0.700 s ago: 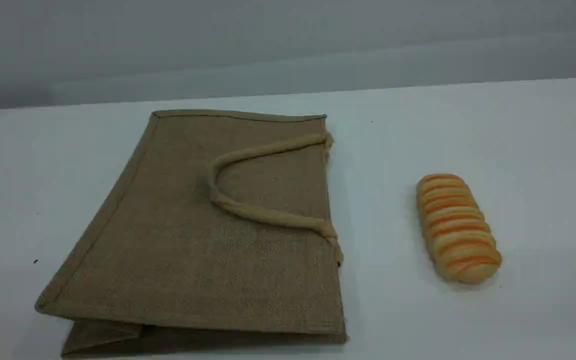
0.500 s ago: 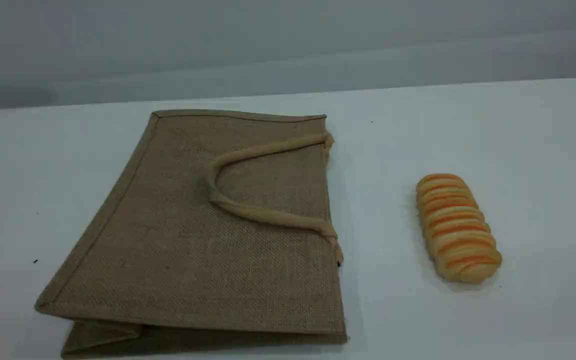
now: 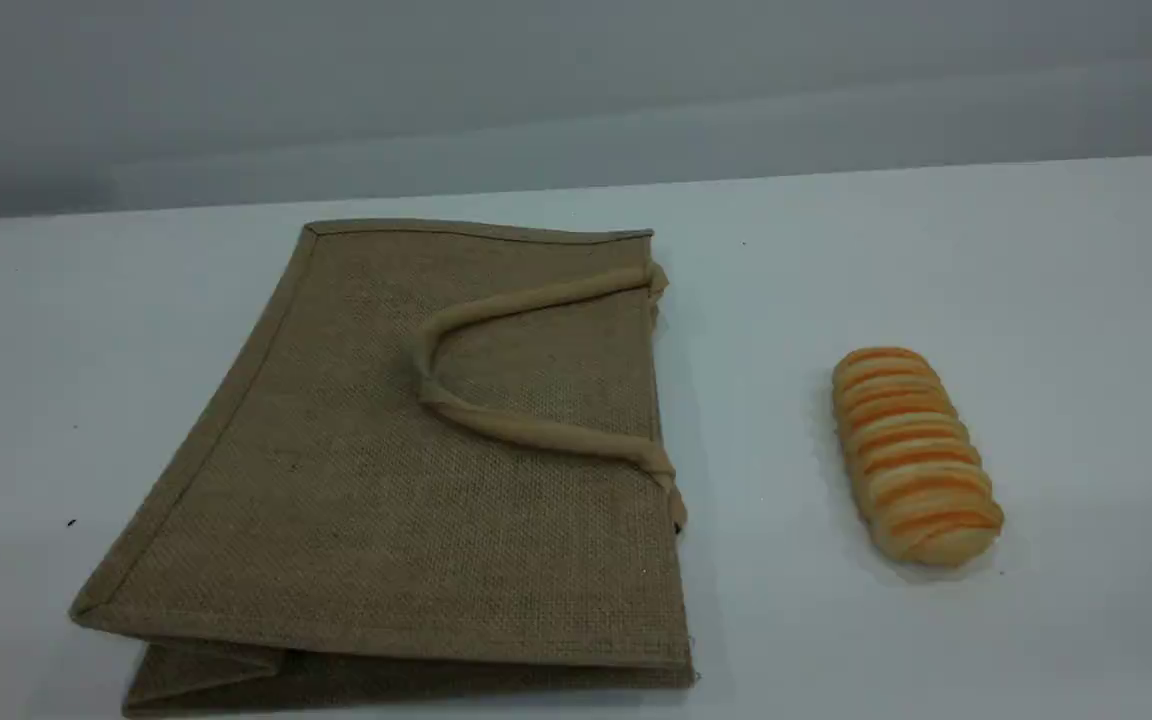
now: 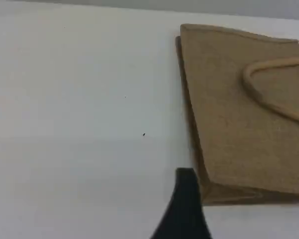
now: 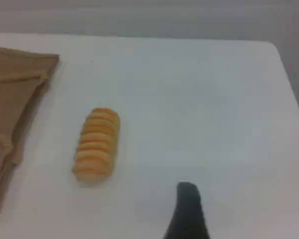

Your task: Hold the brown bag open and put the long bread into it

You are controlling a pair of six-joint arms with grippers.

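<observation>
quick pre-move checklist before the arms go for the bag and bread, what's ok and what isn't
1. Tan-brown woven jute tote bag reachable, nothing on it: ok, it lies flat on the white table.
2. Bag mouth open: not ok, the bag is collapsed flat, mouth edge facing the bread.
3. Beige rope-like handle free to grab: ok, it rests folded back on the upper panel.
4. Oblong pale-yellow loaf with orange stripes clear of the bag: ok, it lies apart from it on bare table.
5. Left gripper empty: ok, open high above the table, no contact seen.
6. Right gripper empty: ok, open, apart from the loaf.
</observation>
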